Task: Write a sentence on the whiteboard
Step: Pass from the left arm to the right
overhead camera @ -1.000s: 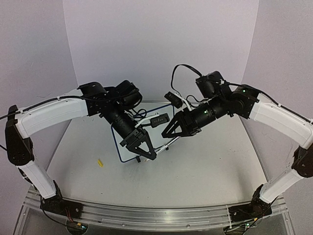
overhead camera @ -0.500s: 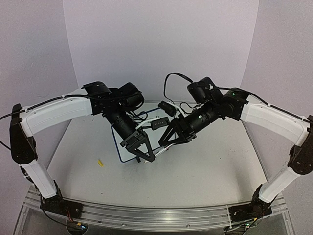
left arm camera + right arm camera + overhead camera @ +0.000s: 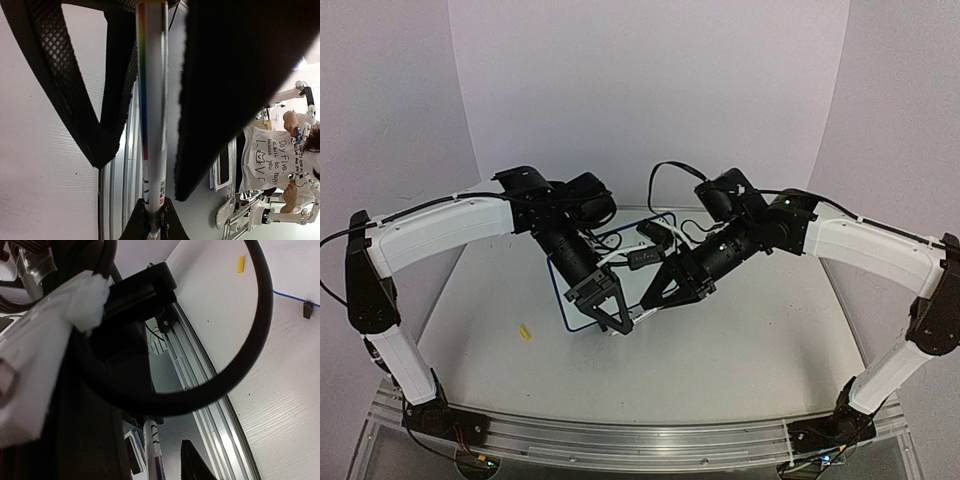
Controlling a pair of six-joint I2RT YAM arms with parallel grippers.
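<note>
Table [image 3: 750, 340]: whiteboard [image 3: 578, 316] sits near the middle, slightly toward the far edge, partly hidden under the left gripper [image 3: 618, 320], which is clenched on a white marker [image 3: 152, 100] (rainbow stripe down its barrel); right gripper [image 3: 650, 300] at the marker's free end, grip cannot be told; yellow cap [image 3: 525, 332] lies toward the left edge.

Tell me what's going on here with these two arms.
The left gripper holds a white marker between its fingers, above the near edge of the whiteboard. The right gripper has its tips around the marker's far end; whether it grips is unclear. A small yellow cap lies on the table beside the board.
</note>
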